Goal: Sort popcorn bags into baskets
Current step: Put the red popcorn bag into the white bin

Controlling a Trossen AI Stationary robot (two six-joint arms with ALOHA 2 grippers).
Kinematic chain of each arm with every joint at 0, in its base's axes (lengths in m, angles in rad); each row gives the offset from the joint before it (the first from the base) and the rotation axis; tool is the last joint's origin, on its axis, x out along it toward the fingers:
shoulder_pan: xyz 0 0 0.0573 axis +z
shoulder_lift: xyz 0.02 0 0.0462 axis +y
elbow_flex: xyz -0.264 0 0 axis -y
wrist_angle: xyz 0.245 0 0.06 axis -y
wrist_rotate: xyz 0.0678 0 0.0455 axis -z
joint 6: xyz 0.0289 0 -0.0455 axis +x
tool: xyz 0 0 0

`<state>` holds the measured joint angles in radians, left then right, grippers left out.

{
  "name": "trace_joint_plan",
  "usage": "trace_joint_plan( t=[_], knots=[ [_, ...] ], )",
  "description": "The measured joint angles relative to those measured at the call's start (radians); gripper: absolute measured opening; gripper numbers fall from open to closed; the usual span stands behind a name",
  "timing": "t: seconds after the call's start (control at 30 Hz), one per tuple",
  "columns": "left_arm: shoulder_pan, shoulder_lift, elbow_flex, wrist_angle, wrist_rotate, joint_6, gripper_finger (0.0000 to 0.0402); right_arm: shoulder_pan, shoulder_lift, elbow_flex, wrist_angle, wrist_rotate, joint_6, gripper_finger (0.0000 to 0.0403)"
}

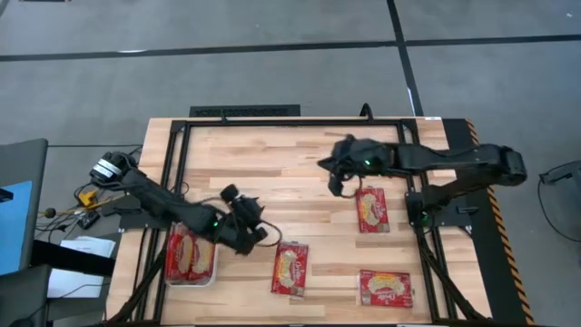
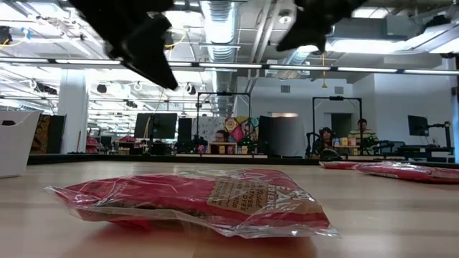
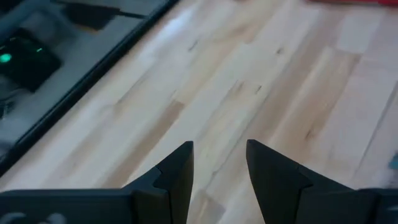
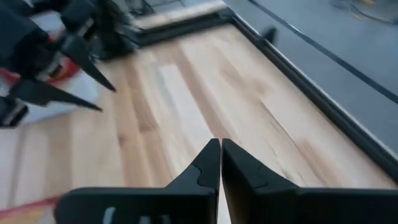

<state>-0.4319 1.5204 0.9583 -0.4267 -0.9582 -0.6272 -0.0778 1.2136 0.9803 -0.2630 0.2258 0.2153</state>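
**Four packets left on the desk, both arms empty**

Nearest the front edge of the desk [image 1: 300, 154], a popcorn bag [image 1: 386, 288] lies flat toward the front right corner, and another [image 1: 290, 268] lies near the middle of that edge. The white tray [image 1: 211, 275] sits at the front left corner with red packets [image 1: 190, 254] already in it, so sorting appears partly done. The left gripper [image 1: 256, 221] hangs just beside the tray, jaws a little apart and holding nothing, probably just clear of a drop. Farther back, a third bag [image 1: 371, 209] lies right of centre, with a fourth behind it; the right gripper [image 1: 338, 177] hovers just behind the third, arm stretched inward from the right edge, jaws nearly together and empty.
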Motion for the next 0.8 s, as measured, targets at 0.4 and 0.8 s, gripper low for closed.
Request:
trace_joint_plan(
  t=[0.4, 0.8],
  knots=[
    [0.310, 0.000, -0.125, 0.529, 0.560, 0.493, 0.0139, 0.093, -0.118, -0.154, -0.326, 0.224, 0.420, 0.0076],
    [0.506, 0.000, -0.233, 0.761, 1.005, 0.838, 0.0139, 0.226, 0.066, -0.186, -0.172, 0.009, 0.897, 0.0189]
  ],
)
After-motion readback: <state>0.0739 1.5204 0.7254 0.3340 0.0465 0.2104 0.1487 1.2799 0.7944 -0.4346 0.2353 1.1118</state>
